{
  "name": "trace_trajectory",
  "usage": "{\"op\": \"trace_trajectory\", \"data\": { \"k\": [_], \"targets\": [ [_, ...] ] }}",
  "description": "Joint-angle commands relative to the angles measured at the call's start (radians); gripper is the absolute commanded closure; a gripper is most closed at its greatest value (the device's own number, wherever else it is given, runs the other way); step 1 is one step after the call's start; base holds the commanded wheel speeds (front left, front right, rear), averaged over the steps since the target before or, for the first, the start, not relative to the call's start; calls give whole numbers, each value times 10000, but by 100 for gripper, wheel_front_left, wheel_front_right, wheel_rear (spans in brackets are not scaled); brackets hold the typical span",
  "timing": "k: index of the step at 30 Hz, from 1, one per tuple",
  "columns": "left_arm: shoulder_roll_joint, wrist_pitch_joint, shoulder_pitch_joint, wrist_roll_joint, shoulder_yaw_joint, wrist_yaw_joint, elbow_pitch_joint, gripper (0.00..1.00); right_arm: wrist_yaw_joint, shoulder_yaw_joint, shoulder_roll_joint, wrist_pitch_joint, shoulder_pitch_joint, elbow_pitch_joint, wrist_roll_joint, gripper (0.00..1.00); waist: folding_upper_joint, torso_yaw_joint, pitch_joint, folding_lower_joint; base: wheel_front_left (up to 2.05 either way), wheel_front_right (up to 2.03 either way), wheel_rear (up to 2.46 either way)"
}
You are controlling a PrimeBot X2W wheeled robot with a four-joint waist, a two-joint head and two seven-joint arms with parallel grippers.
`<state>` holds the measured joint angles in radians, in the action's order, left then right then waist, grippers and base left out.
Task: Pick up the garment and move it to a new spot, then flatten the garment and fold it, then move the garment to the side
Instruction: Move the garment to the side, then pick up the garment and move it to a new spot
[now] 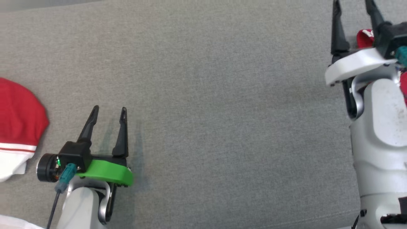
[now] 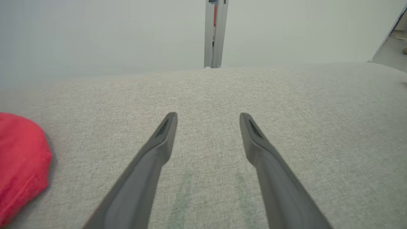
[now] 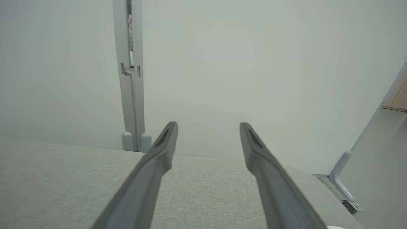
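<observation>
A red and white garment (image 1: 19,121) is running off the head view's left edge, so its full outline cannot be told. The right claw (image 1: 352,4) is reaching past the top edge, cropping its fingertips. Behind it, a piece of red cloth (image 1: 364,37) is peeking out, mostly covered by the claw and arm, its shape unclear.

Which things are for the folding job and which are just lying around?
For the job: left pincer, right pincer, red garment by the right pincer.
Just there: red-and-white garment at left, perhaps spare; grey post.
</observation>
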<state>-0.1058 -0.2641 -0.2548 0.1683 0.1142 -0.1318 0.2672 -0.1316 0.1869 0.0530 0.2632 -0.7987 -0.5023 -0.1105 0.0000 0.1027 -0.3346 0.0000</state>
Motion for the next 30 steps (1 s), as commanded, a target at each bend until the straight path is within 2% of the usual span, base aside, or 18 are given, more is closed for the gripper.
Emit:
{"op": "trace_trajectory", "data": {
  "k": [1, 8, 19, 30],
  "targets": [
    [46, -4, 139, -110, -227, 23, 66, 0, 19, -203, 12, 15, 499, 122, 241, 0, 0, -496, 492, 0, 0, 0, 0],
    [243, -4, 364, -361, -1108, 23, 478, 0, 19, -1204, 8, 18, 2508, 357, 1530, 0, 0, -1020, 909, 0, 0, 0, 0],
    [462, -3, 1412, -469, -1752, 22, 468, 0, 19, -1130, 3, 19, 4818, 1116, 2396, 0, 0, -1311, 1791, 0, 0, 0, 0],
    [537, -3, 2419, -397, -1790, 59, 456, 0, 19, -1178, 2, 19, 6169, 1317, 2736, 0, 0, -1484, 2838, 0, 0, 0, 0]
  ]
}}
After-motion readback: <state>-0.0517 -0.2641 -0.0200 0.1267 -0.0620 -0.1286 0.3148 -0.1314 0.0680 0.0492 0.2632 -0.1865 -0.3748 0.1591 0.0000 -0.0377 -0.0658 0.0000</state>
